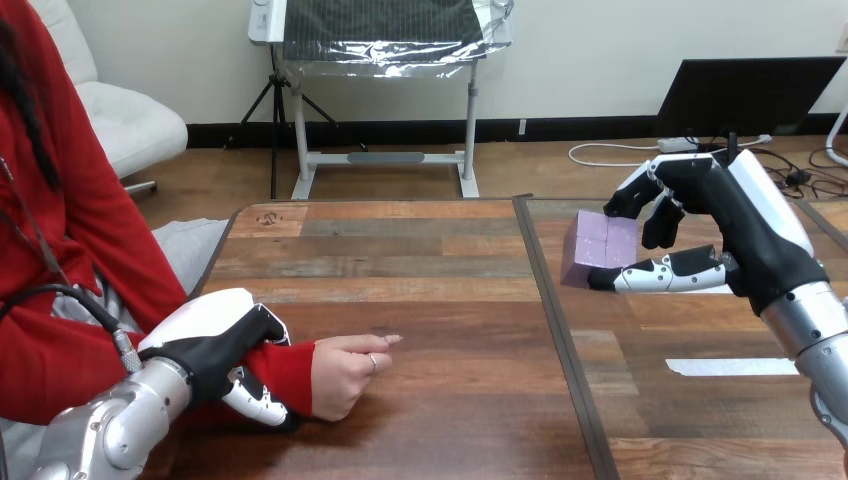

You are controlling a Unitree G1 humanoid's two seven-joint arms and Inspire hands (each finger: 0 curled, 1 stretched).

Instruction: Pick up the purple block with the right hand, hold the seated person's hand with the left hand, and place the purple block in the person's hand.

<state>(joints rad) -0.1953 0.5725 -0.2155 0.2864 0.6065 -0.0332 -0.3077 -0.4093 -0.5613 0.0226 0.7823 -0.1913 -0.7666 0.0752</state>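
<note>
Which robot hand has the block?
The right hand, curled round the purple block; the left hand grips the person's wrist instead.

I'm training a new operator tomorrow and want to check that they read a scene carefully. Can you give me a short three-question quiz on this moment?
1. True or false: the right hand has its fingers and thumb closed on the purple block.
2. The left hand is curled round: A) the block; B) the person's wrist; C) a cup.
3. Fill in: the person's hand rests on the ___.

Key: 1 true; 2 B; 3 table.
</note>
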